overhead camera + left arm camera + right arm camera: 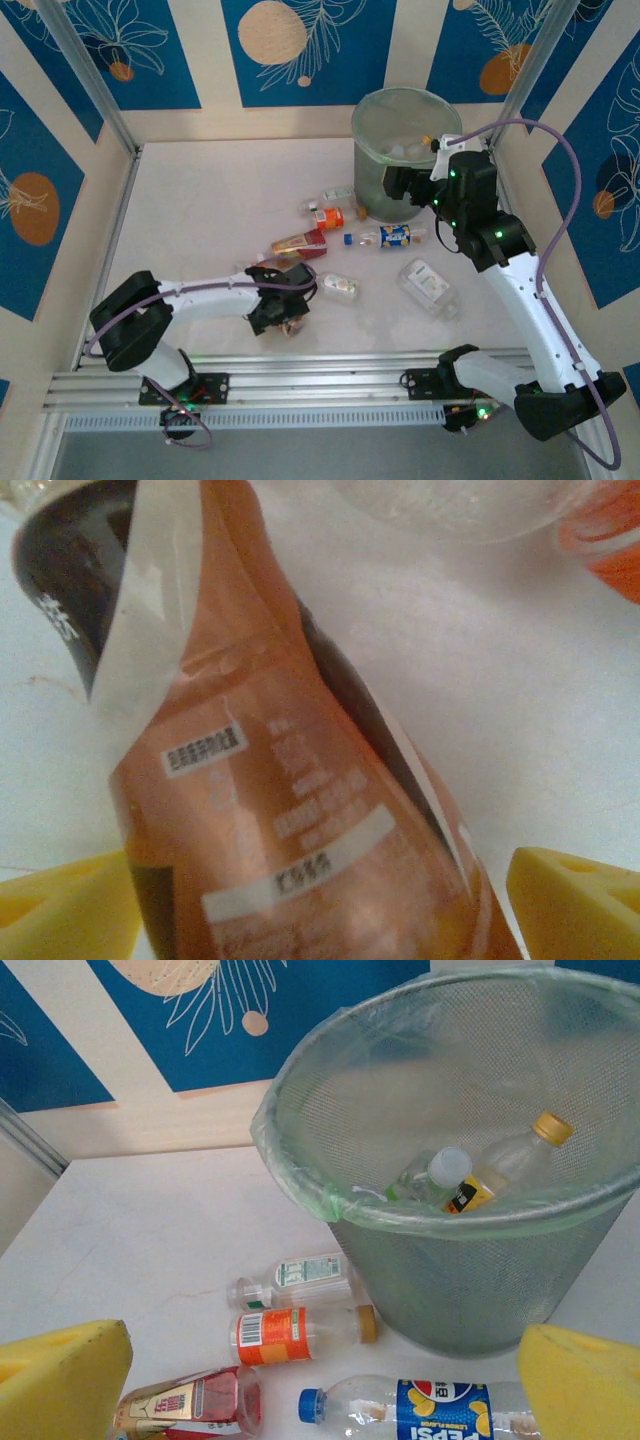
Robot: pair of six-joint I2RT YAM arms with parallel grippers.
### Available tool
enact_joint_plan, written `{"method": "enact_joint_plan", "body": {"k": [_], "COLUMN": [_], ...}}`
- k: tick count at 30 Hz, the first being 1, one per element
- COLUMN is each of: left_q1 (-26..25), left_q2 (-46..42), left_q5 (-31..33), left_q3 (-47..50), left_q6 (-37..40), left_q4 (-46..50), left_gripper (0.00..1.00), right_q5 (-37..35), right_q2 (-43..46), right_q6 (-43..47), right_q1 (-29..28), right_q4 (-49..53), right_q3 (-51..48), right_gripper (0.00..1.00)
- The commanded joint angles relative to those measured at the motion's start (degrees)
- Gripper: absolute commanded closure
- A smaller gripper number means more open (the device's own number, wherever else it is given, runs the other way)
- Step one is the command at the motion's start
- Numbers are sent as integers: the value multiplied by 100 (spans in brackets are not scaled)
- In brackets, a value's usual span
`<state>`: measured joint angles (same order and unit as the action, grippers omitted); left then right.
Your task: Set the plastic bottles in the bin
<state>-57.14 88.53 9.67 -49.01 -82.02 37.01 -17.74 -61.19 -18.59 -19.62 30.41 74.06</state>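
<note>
Left wrist, bottle (pixel 290 810) between parted jaws

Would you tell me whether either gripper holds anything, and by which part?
Nothing is held. The left gripper, open, straddles the body of an orange-labelled plastic bottle; the right gripper is open and empty.

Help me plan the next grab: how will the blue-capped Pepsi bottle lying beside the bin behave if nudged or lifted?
Lying on its side on the smooth table, the Pepsi bottle would probably roll if nudged. It looks clear and mostly empty, so it is likely light. Its clear plastic may dent under a firm squeeze.
</note>
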Motion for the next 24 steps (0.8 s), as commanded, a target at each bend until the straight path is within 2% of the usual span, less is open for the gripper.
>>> {"method": "enact_joint_plan", "body": {"k": [1, 13, 18, 24], "left_q1": [78, 122, 114, 115], "left_q2": [33, -320, -652, -1083], "left_q5": [25, 258, 365, 724], "left_q3": [25, -111, -242, -583], "left_q6": [-231, -275, -339, -228], "left_q4": [290, 711, 930, 1346], "left_gripper": [14, 37, 43, 44], "right_q5": [87, 142, 188, 210], "right_q2": [63, 98, 99, 107], "right_q6": [-15, -108, -165, -197], "right_q1": [52, 158, 169, 169], "right_q4": [-132, -159, -162, -167], "right_q3": [-116, -138, -155, -164], "right_gripper": [1, 1, 1, 1]}}
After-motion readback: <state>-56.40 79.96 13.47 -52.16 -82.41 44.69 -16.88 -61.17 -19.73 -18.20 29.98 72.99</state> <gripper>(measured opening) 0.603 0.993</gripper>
